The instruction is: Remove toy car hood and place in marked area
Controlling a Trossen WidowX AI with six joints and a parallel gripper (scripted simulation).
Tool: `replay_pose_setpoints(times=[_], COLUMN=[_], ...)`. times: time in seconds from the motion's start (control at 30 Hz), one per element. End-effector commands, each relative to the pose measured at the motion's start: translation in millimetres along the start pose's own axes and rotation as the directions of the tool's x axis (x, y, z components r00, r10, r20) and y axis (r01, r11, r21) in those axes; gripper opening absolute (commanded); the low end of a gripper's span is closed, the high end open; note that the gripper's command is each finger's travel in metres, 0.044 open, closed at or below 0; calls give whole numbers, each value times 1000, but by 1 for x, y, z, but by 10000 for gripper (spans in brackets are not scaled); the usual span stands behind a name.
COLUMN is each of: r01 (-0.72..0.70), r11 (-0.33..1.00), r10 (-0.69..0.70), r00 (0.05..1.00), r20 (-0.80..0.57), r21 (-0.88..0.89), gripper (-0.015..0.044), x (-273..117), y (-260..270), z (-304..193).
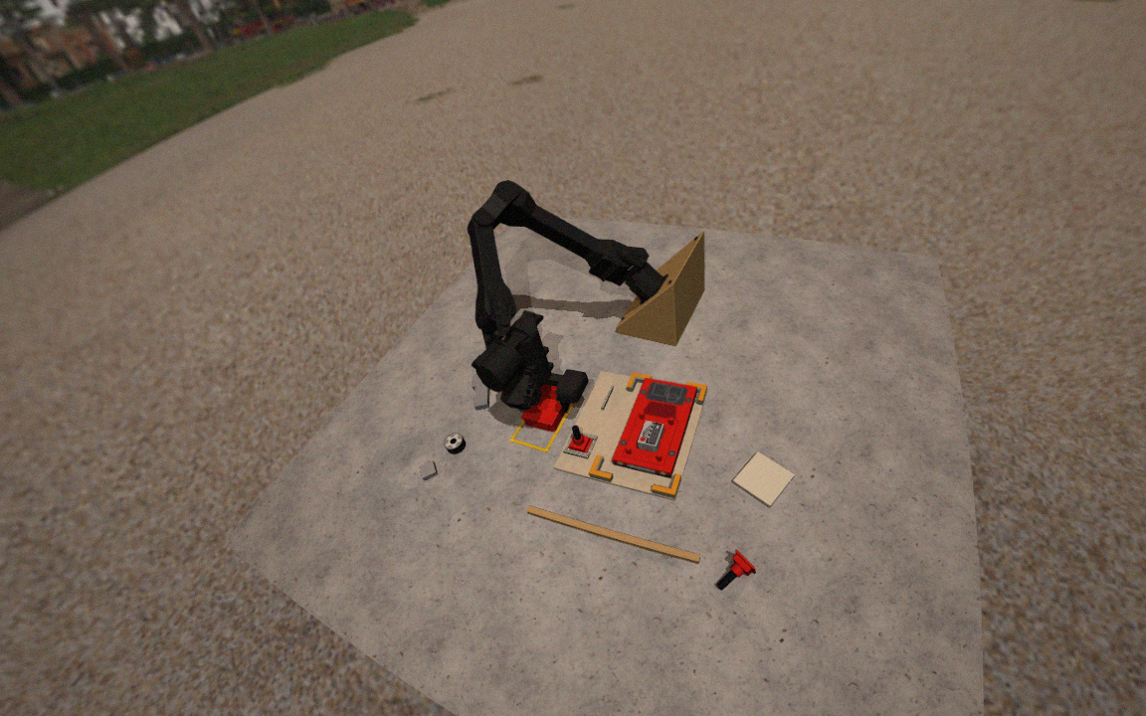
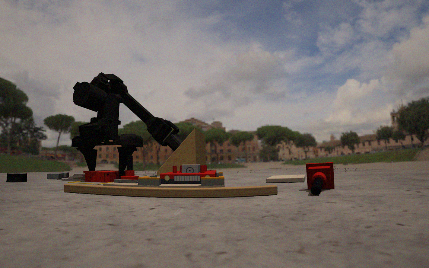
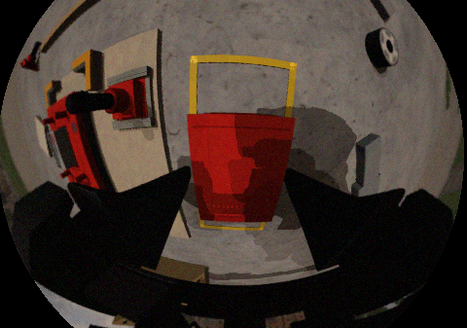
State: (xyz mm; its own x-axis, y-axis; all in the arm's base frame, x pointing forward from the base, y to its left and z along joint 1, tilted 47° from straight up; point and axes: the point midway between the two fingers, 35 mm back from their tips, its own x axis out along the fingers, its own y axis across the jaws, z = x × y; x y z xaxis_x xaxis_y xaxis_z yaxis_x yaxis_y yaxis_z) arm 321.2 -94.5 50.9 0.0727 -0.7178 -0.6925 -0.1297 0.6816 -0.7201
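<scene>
The red hood [image 1: 544, 413] [image 2: 99, 176] [image 3: 238, 164] lies flat on the table, over the part of the yellow outline [image 1: 530, 446] [image 3: 243, 58] nearer the arm base. The outline's ends show beyond it in the wrist view; its long sides are partly hidden under the hood. My gripper [image 1: 546, 397] [image 2: 106, 172] [image 3: 237, 172] is open, pointing down, with one finger on each side of the hood. The fingertips are very close to its sides; whether they touch I cannot tell. The red toy car [image 1: 673, 436] [image 2: 206, 173] [image 3: 88, 148] stands on the board with its engine uncovered.
Beside the outline, the board [image 1: 597, 405] [image 3: 131, 158] bears a red piece with a black upright handle [image 1: 577, 440] [image 3: 89, 102]. A wheel [image 1: 454, 443] [image 3: 381, 48] and grey blocks lie on the other side. A wooden strip [image 1: 613, 534] [image 2: 169, 191] lies in front.
</scene>
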Motion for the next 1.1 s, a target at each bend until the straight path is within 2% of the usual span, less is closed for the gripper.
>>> replay_pose_setpoints(times=[0.0, 0.23, 1.07], r01=[-1, 5, 5], r11=[1000, 1000, 1000], r10=[1, -5, -5], r00=[1000, 1000, 1000], r20=[2, -3, -3], r21=[4, 3, 3], gripper=[440, 440, 440], x=[-10, -70, -72], y=[0, 1, 1], z=[2, 2, 1])
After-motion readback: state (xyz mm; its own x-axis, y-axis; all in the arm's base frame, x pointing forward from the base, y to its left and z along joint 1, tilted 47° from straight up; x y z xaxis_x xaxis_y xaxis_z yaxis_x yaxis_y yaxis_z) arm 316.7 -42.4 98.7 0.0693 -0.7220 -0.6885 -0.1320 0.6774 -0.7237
